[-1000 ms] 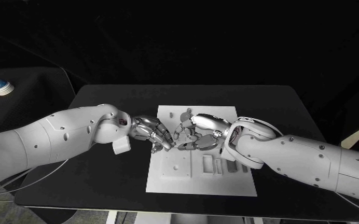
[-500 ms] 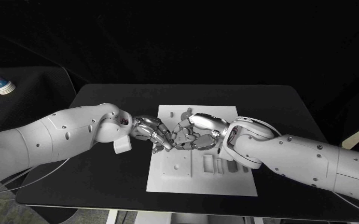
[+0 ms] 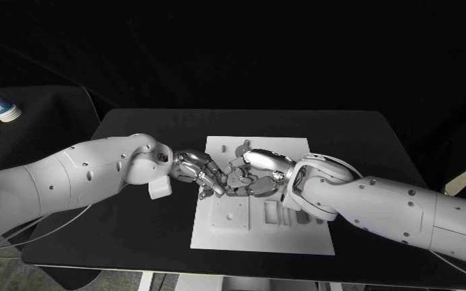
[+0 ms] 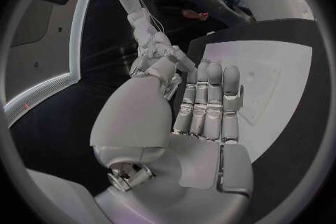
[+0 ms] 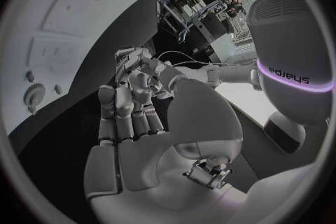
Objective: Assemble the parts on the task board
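Fingers of my left hand [image 3: 201, 172] and right hand [image 3: 254, 172] meet fingertip to fingertip, curled, above the upper half of the task board [image 3: 260, 232]. I cannot tell whether either holds a part. The board lies mid-table [image 3: 369, 136], slots visible near its lower right.

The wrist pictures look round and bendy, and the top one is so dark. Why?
Left wrist view: a fisheye circle in a dark frame, so the task board bulges into a curve beside the left hand. Right wrist view: the same rounding around the right hand. Head view: black table and black backdrop, only the white board and arms look bright.
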You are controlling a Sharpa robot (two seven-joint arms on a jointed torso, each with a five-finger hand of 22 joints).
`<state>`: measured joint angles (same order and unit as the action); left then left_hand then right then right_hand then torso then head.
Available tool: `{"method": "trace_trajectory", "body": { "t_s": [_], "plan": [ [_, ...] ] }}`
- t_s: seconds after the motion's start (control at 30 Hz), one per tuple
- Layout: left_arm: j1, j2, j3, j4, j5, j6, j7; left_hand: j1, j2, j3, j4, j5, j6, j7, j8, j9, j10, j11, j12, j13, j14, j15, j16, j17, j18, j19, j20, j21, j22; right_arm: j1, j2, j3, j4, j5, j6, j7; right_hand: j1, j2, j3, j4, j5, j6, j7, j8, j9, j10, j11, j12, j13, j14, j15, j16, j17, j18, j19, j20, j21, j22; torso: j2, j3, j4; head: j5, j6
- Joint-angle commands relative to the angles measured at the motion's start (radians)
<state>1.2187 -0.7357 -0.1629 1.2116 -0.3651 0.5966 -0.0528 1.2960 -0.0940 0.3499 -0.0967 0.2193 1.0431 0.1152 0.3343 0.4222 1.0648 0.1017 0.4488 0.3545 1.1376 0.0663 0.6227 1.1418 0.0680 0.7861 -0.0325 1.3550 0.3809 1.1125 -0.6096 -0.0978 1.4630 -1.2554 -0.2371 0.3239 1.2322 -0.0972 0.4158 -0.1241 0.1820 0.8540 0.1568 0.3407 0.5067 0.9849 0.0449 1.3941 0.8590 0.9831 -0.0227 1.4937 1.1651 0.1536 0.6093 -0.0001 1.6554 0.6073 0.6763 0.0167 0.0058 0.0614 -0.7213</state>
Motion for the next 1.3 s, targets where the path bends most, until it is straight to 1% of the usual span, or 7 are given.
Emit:
{"method": "trace_trajectory", "body": {
  "t_s": [0.03, 0.23, 0.57, 1.1, 1.3],
  "plan": [
    [0.001, 0.002, 0.001, 0.002, 0.017, 0.021, 0.001, 0.000, 0.009, 0.006, -0.001, 0.003, 0.008, -0.003, 0.005, 0.003, 0.006, -0.004, -0.003, -0.002, -0.008, 0.002, -0.002, -0.001, 0.012, -0.005, 0.001, -0.004, -0.002, -0.003, 0.003, -0.001, 0.001, -0.007, 0.013, 0.013, 0.012, 0.003, 0.006, -0.001, 0.003, -0.001, 0.003, -0.001, 0.001, 0.001, -0.004, -0.003, -0.001, -0.004, -0.003, 0.004, -0.002, -0.004, -0.005, 0.002, 0.042, -0.001, 0.000, 0.0002, -0.0001, 0.001, -0.001],
    [0.001, 0.002, 0.001, 0.002, 0.027, 0.027, 0.000, 0.000, 0.010, 0.007, -0.001, 0.003, 0.008, -0.003, 0.005, 0.003, 0.006, -0.004, -0.003, -0.002, -0.008, 0.002, -0.002, -0.001, 0.012, -0.006, 0.001, -0.005, -0.002, -0.006, 0.003, -0.002, -0.004, -0.010, 0.021, 0.012, 0.015, 0.010, 0.010, 0.002, 0.003, 0.015, 0.004, 0.006, 0.005, 0.002, -0.004, -0.003, -0.003, -0.002, -0.003, 0.006, -0.002, -0.005, -0.003, 0.002, 0.044, -0.002, 0.000, 0.0001, 0.0000, 0.002, -0.002],
    [0.002, 0.000, 0.001, 0.001, 0.028, 0.031, -0.006, 0.000, 0.011, 0.008, -0.001, 0.003, 0.009, -0.002, 0.005, 0.003, 0.008, -0.004, -0.004, -0.002, -0.009, 0.002, -0.001, -0.001, 0.011, -0.009, 0.001, -0.006, -0.002, -0.010, 0.000, -0.003, -0.010, -0.012, 0.024, 0.012, 0.020, 0.026, 0.020, 0.005, 0.003, 0.068, -0.002, 0.030, 0.016, 0.008, -0.004, 0.000, -0.006, 0.002, -0.003, 0.009, -0.004, -0.006, 0.000, 0.002, 0.048, -0.003, 0.000, 0.0004, 0.0000, 0.003, -0.003],
    [0.002, 0.000, 0.001, 0.000, 0.028, 0.035, -0.012, 0.000, 0.013, 0.009, -0.001, 0.003, 0.009, -0.002, 0.005, 0.003, 0.009, -0.003, -0.004, -0.002, -0.011, 0.002, 0.000, 0.000, 0.010, -0.011, 0.002, -0.008, -0.003, -0.010, -0.001, -0.003, -0.008, -0.011, 0.020, 0.020, 0.022, 0.049, 0.030, 0.009, 0.003, 0.101, -0.006, 0.044, 0.024, 0.016, -0.005, 0.003, -0.009, 0.007, -0.004, 0.013, -0.005, -0.006, 0.004, 0.002, 0.052, -0.004, 0.000, 0.0003, -0.0002, 0.003, -0.004],
    [0.002, 0.002, 0.001, 0.000, 0.028, 0.036, -0.012, 0.000, 0.014, 0.009, -0.001, 0.003, 0.010, -0.001, 0.005, 0.003, 0.010, -0.003, -0.004, -0.002, -0.011, 0.002, 0.000, 0.000, 0.010, -0.012, 0.002, -0.008, -0.003, -0.010, 0.002, -0.003, -0.006, -0.011, 0.016, 0.020, 0.022, 0.051, 0.031, 0.010, 0.003, 0.104, -0.006, 0.045, 0.024, 0.017, -0.006, 0.003, -0.009, 0.008, -0.004, 0.014, -0.005, -0.006, 0.004, 0.002, 0.053, -0.004, 0.000, 0.0002, -0.0001, 0.004, -0.005]
  ]
}}
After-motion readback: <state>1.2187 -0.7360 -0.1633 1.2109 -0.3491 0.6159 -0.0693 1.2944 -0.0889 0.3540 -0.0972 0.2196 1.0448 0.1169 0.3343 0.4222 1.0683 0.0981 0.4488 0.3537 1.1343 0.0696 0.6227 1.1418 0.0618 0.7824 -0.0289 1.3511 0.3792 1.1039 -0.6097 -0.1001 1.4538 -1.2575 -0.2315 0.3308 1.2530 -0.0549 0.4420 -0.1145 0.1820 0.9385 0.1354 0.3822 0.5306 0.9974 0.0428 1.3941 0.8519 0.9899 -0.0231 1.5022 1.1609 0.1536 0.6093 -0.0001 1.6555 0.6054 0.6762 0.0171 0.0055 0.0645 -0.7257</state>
